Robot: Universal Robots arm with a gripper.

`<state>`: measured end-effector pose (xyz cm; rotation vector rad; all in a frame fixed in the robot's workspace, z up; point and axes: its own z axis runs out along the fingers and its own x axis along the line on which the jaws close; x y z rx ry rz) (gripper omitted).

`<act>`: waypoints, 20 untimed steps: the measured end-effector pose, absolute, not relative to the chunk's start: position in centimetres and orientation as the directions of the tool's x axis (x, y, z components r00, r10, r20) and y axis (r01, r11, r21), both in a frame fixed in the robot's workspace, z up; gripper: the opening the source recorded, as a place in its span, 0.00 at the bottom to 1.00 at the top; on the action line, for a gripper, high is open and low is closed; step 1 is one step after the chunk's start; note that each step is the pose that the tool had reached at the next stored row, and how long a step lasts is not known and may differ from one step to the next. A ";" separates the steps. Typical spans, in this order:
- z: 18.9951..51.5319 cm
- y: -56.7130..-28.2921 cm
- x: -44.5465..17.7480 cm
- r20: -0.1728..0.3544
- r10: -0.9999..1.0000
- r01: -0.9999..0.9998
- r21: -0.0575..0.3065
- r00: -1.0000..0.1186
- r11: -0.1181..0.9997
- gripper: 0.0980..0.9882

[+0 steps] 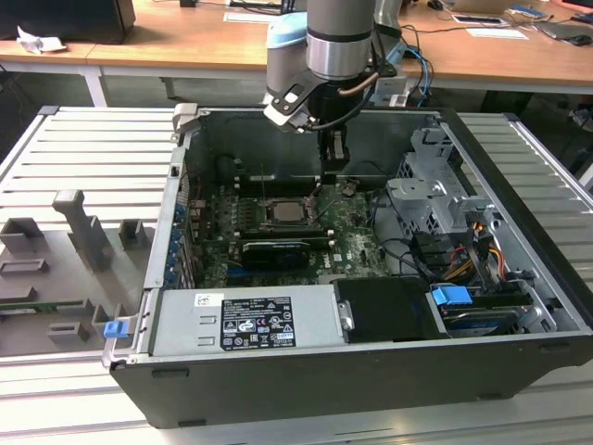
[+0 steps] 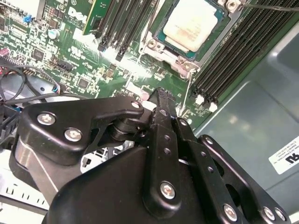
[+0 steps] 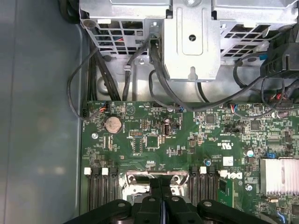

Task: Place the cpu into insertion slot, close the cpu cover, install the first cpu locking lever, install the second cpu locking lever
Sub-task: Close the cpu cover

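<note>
Hovering just beside the insertion slot [image 2: 164, 43], end effector [image 2: 161, 94] pinched closed, empty, cpu [image 2: 194, 23] seated inside

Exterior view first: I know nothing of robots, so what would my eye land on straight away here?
A thick grey robot arm reaches down into an open computer case lying on a ribbed metal table. Its black pincer, shut, hangs over the green motherboard. Near its tip, in the second wrist view, the pale silvery cpu gleams on that board.
</note>
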<state>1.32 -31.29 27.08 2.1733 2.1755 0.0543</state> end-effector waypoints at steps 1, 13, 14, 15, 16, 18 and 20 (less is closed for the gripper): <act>27.1 -31.3 1.4 -0.021 1.000 0.997 0.071 0.000 0.002 0.01; 27.0 -31.3 4.0 -0.022 1.000 0.998 0.068 0.000 0.002 0.01; 27.0 -31.3 4.2 -0.022 1.000 0.998 0.067 0.000 0.002 0.01; 26.9 -31.3 4.3 -0.022 1.000 0.998 0.067 0.000 0.002 0.01; 26.9 -31.3 4.4 -0.022 1.000 0.998 0.066 0.000 0.002 0.01; 26.5 -31.3 4.6 -0.022 1.000 0.998 0.066 0.000 0.002 0.01; 26.0 -31.3 4.6 -0.022 1.000 0.998 0.065 0.000 0.002 0.01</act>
